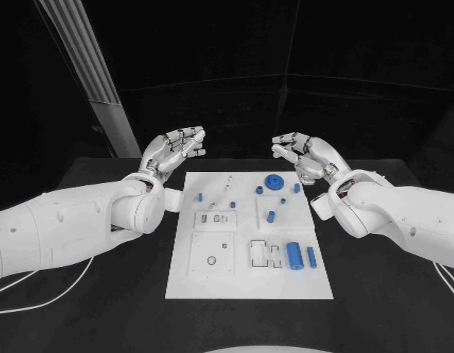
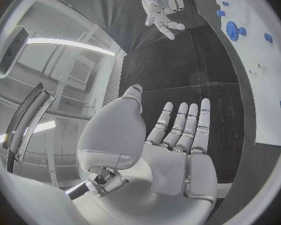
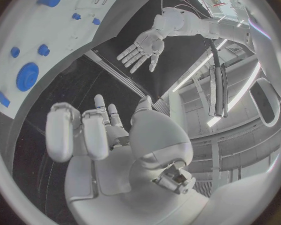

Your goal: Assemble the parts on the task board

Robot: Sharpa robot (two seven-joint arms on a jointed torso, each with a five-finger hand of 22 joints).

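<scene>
Currently, nothing picked up; step in hand judged as choosing and reaching for a first part

Near edge of task board (image 1: 250, 287): bare white plate, no parts

Near-middle row, right side: large blue cylinder (image 1: 293, 256) lying beside slimmer blue peg (image 1: 312, 257); just left of them, two dark-outlined rectangular recesses (image 1: 260, 254), contents too small to tell; left side, square panel with small oval slot (image 1: 212, 260), apparently unfilled

Middle row: small blue peg (image 1: 271, 217) lying right of centre; left of it a small panel with slots (image 1: 216, 218), contents not clear

Far row: round blue disc (image 1: 274, 182), largest of the far pieces, flanked by small blue pieces (image 1: 296, 187) and (image 1: 258, 190); one small blue piece at far left (image 1: 198, 196)

Beyond far corners: left hand (image 1: 174, 152) raised above table beside board's far-left corner, fingers spread, holding nothing; right hand (image 1: 304, 156) likewise beside far-right corner, fingers loosely curled apart, holding nothing; both well clear of board

Handling advice, as judgement: lower one hand at a time, keeping the other off the plate; approach large cylinder from above, across its length, to stop rolling; pinch small pegs at mid-length; confirm matching recess before lifting; avoid brushing neighbouring loose pieces

Black table (image 1: 99, 294) under all
</scene>
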